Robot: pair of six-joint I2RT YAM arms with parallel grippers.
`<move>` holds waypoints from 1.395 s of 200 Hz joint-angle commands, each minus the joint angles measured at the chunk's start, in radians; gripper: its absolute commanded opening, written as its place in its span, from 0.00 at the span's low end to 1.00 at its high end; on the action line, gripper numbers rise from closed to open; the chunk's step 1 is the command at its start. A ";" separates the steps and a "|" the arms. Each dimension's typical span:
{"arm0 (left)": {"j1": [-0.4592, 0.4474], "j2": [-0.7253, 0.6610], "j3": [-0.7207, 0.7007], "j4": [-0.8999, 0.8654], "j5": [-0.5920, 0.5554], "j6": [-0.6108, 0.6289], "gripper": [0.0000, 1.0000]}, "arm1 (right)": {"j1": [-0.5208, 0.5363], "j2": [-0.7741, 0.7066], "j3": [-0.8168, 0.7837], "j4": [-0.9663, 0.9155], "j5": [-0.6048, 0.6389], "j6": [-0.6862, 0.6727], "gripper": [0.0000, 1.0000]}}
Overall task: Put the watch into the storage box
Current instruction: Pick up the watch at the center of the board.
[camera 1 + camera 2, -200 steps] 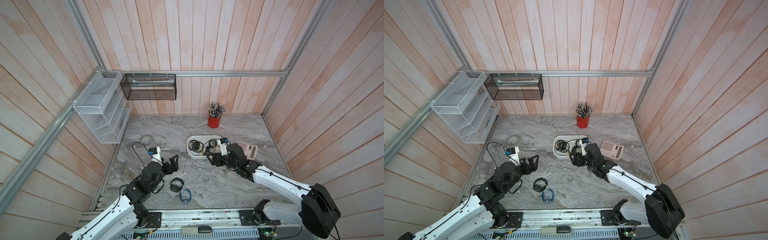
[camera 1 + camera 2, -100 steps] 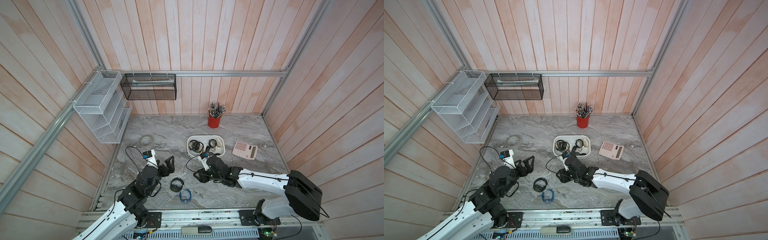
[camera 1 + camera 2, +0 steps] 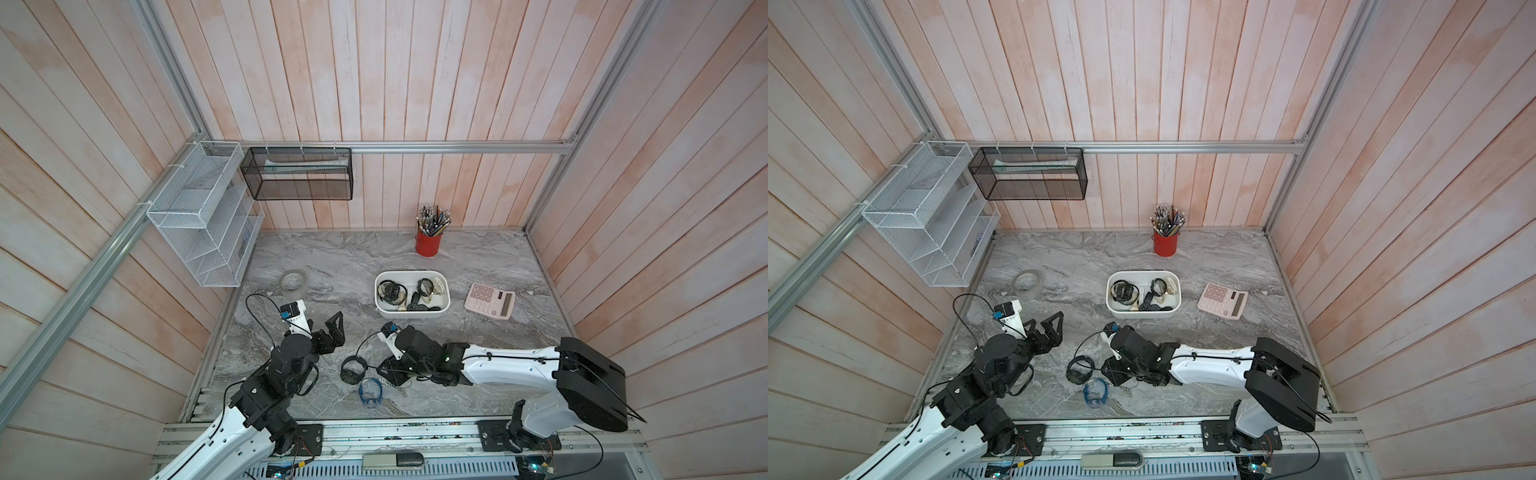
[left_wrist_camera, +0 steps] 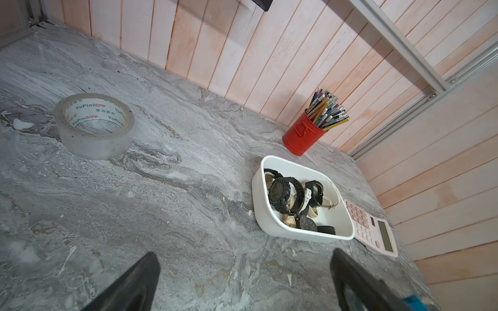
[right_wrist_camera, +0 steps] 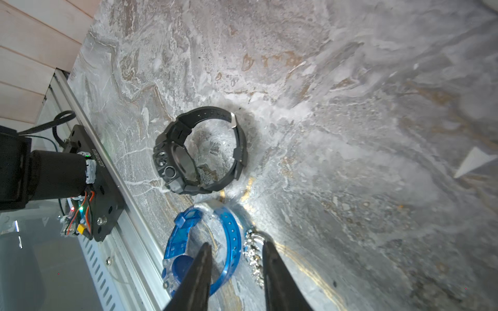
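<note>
Right gripper (image 5: 235, 242), jaws half-closed, is above and short of the blue watch (image 5: 181, 237), its strap not yet between them. Left gripper (image 4: 244, 254) gapes empty, farther off.

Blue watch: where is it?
On the table near its front edge in both top views, the blue watch sits beside the black watch, the right fingers near it but not yet around the strap.

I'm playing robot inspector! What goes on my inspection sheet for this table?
Surface: grey marble tabletop, pale flecks.
Job's things: storage box holds several watches; black watch and blue watch lie outside.
Clutter: tape roll, calculator, red pencil cup, silver chain beside blue watch.
Grippers: left gripper open, empty; right gripper jaws apart near blue watch, not yet around its strap.
Cables: black cable loops at left wrist; another at right.
Surroundings: plank walls, white wire rack, black mesh basket.
</note>
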 commanded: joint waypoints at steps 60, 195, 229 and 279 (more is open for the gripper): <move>0.006 -0.012 0.065 -0.023 -0.023 0.065 1.00 | 0.072 0.133 0.092 -0.060 0.013 0.025 0.29; 0.006 -0.027 0.074 -0.039 -0.023 0.062 1.00 | 0.086 0.204 0.145 -0.119 0.054 0.043 0.13; 0.006 -0.033 0.070 -0.038 -0.026 0.060 1.00 | 0.083 0.155 0.156 -0.144 0.110 0.028 0.00; 0.006 -0.039 0.066 -0.045 -0.022 0.036 1.00 | 0.046 0.072 0.160 -0.210 0.138 -0.024 0.00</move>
